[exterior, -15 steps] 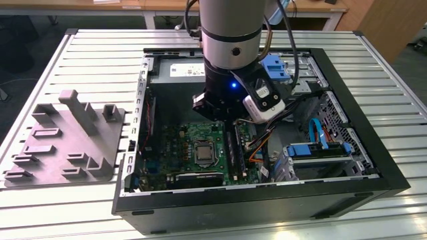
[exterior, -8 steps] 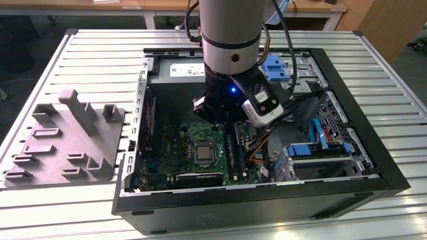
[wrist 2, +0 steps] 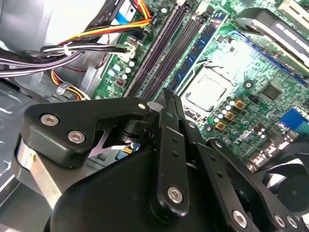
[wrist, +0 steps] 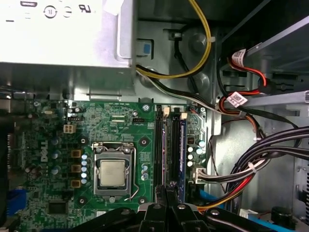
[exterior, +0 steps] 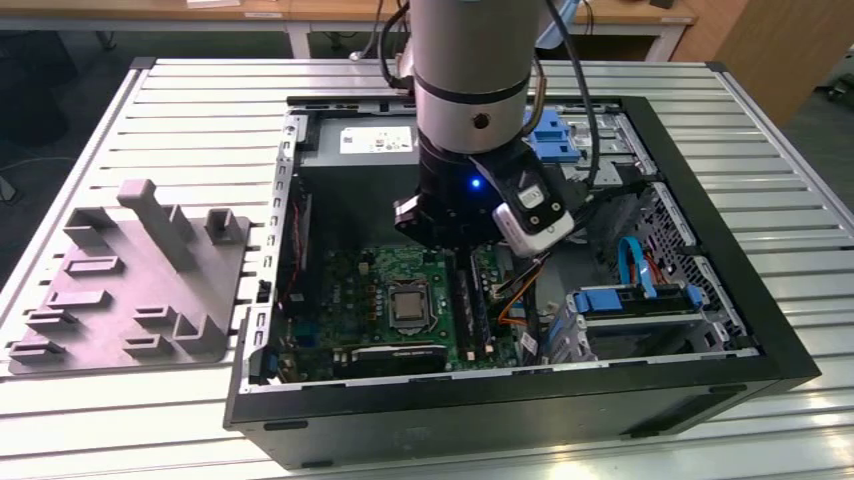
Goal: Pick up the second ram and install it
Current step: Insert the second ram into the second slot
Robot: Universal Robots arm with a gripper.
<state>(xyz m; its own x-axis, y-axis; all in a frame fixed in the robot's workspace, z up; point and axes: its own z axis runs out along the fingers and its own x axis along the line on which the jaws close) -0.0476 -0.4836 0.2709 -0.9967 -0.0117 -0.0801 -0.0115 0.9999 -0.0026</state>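
Note:
My gripper hangs low inside the open computer case, over the memory slots of the green motherboard. In the second wrist view the second ram, a narrow blue-green stick, stands in the second slot from the processor socket. It runs straight out from my gripper. In the first wrist view it is a thin edge leading to my gripper. The fingers are drawn together at its end and hide where they meet it.
Another blue stick stands two slots away, on the cable side. Bundled cables crowd that side. The grey power supply lies beyond the slots' far end. A grey slotted plastic block sits on the table at the exterior view's left.

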